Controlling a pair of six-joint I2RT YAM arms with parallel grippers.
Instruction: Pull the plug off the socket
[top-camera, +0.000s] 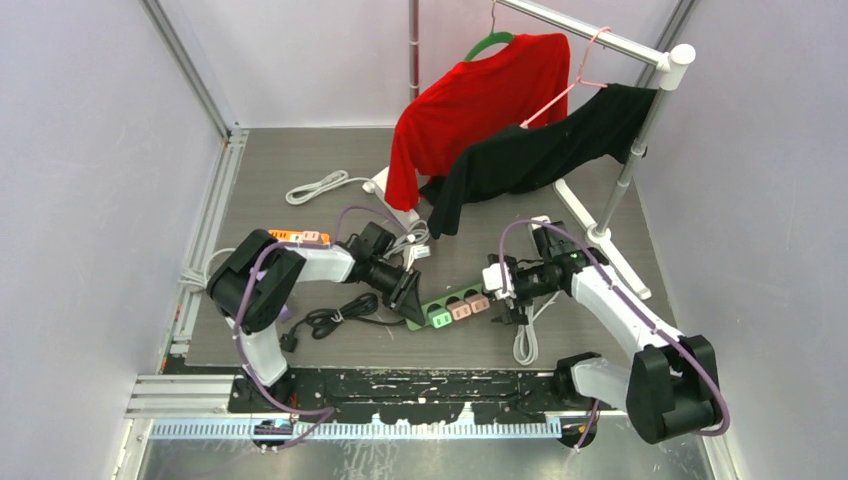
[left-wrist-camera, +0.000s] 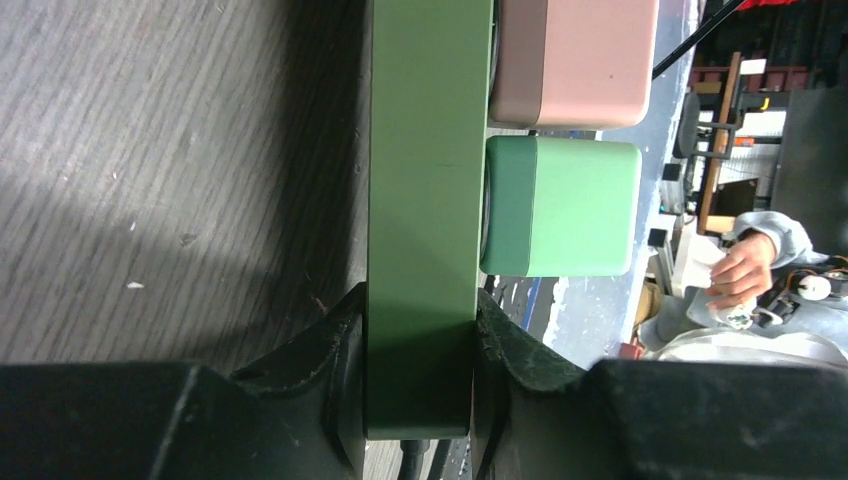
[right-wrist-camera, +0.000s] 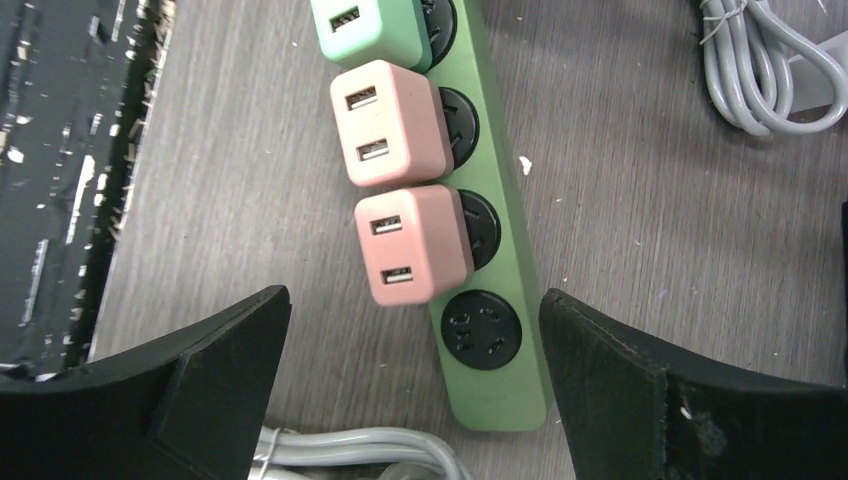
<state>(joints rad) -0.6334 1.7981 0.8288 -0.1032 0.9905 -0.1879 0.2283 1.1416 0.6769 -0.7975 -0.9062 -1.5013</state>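
- My left arm reaches in low from its base, elbow folded, wrist turned toward the centre of the table. The left gripper (top-camera: 408, 295) is clamped on the near end of the green power strip (top-camera: 455, 305). In the wrist view both black fingers (left-wrist-camera: 330, 345) press flat against its two long sides.
- My right arm bends in from the other side and the right gripper (right-wrist-camera: 410, 300) hangs above the strip's far end. Its jaws are spread wide and touch nothing.
- The strip is smooth, matte, hard-edged plastic. It lies at a slant on the grey wood-grain table (top-camera: 290, 165), close to the table's near edge.
- Three boxy, round-cornered plugs sit in a row in its sockets. The green plug (left-wrist-camera: 560, 205) is closest to my left fingers, then come the two pink plugs (right-wrist-camera: 390, 122), each with two USB slots.
- The pink one at the end lies just past the tips of my open right jaws. Next to it is a round black empty socket (right-wrist-camera: 483, 328).
- There is bare table on both long sides of the strip.
- A coiled grey cable (right-wrist-camera: 770, 70) lies off to one side. The scuffed black base rail (right-wrist-camera: 60, 150) borders the other.
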